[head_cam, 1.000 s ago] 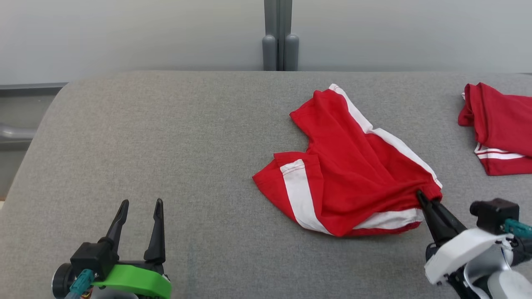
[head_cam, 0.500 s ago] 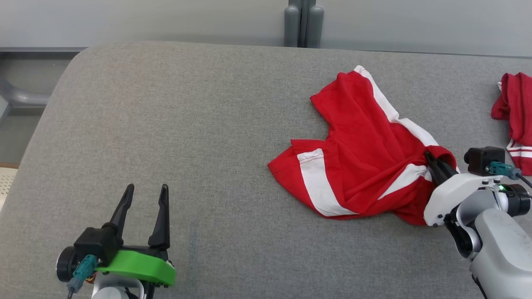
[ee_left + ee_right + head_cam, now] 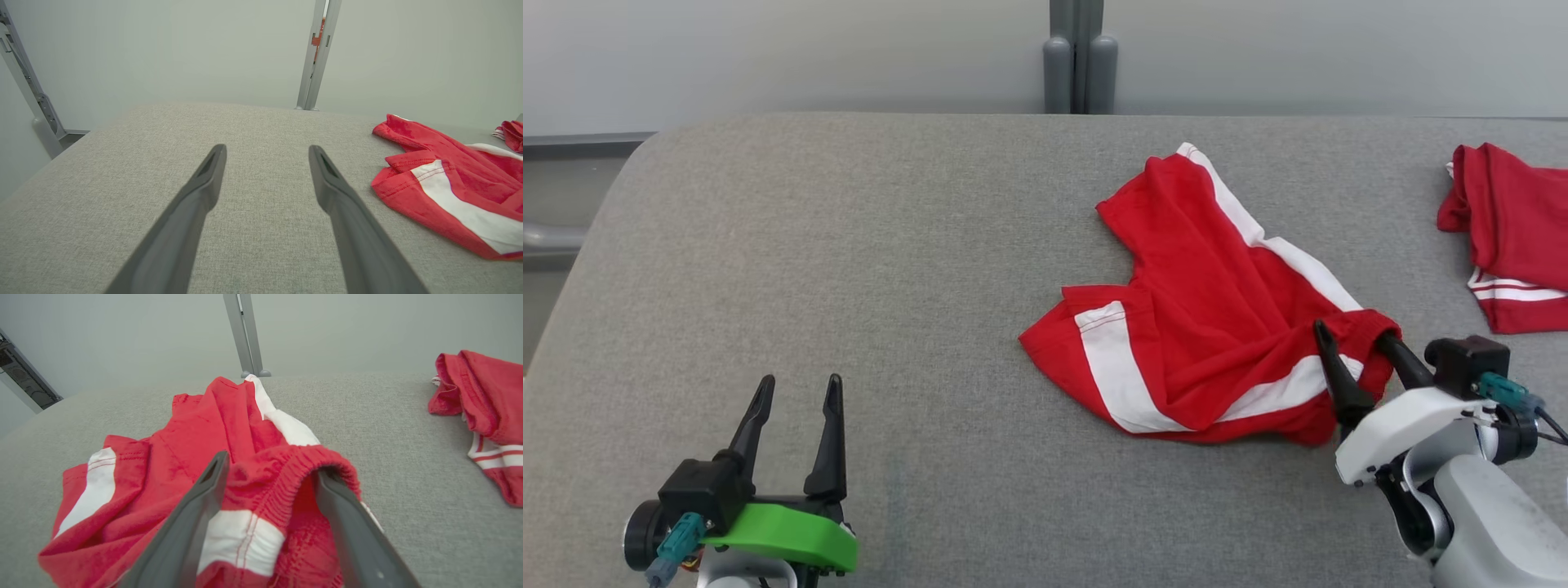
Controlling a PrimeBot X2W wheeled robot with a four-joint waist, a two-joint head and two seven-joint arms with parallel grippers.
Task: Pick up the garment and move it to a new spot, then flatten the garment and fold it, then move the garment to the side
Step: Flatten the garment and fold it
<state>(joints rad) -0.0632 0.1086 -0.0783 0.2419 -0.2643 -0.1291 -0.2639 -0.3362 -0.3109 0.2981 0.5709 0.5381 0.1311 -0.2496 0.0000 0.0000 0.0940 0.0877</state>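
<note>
The garment (image 3: 1201,327), red shorts with white side stripes, is located right of centre in the head view, where it lies crumpled on the grey fabric surface (image 3: 890,245). Its elastic waistband (image 3: 294,465) is positioned at the lower right of the heap, at the right end effector (image 3: 1352,333). The jaws of the right end effector are set wide apart. In the right wrist view the gathered waistband is draped between the two fingers (image 3: 192,522), and the tip of the finger at the right of that frame is covered by the waistband fold. The cloth is touched but not pinched.

The left end effector (image 3: 800,380) is located at the lower left of the head view. Its jaws are wide and nothing is held; it is positioned over bare surface, well apart from the garment.

A second red garment (image 3: 1515,229) is located at the right edge of the head view, apart from the first.
</note>
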